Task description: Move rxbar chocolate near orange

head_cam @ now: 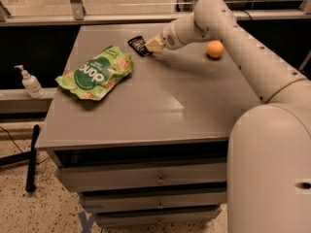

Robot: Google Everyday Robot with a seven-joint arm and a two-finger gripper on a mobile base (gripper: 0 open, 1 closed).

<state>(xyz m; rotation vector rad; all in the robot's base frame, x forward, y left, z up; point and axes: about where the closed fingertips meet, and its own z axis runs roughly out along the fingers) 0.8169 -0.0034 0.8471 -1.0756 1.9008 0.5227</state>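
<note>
1. The rxbar chocolate (137, 45) is seen touching the gripper (152, 45), at its 9 o'clock. Whether it is held cannot be told.
2. The orange (215, 49) lies at the bar's 3 o'clock, well apart.
3. The bar is judged light, flat and slippery — best pinched across its long edges.

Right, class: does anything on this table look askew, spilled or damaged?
Nothing looks spilled or broken. The bar is skewed to the edges of the table, right at the tip of the gripper and well apart from the orange. The green bag lies crooked and crumpled.
</note>
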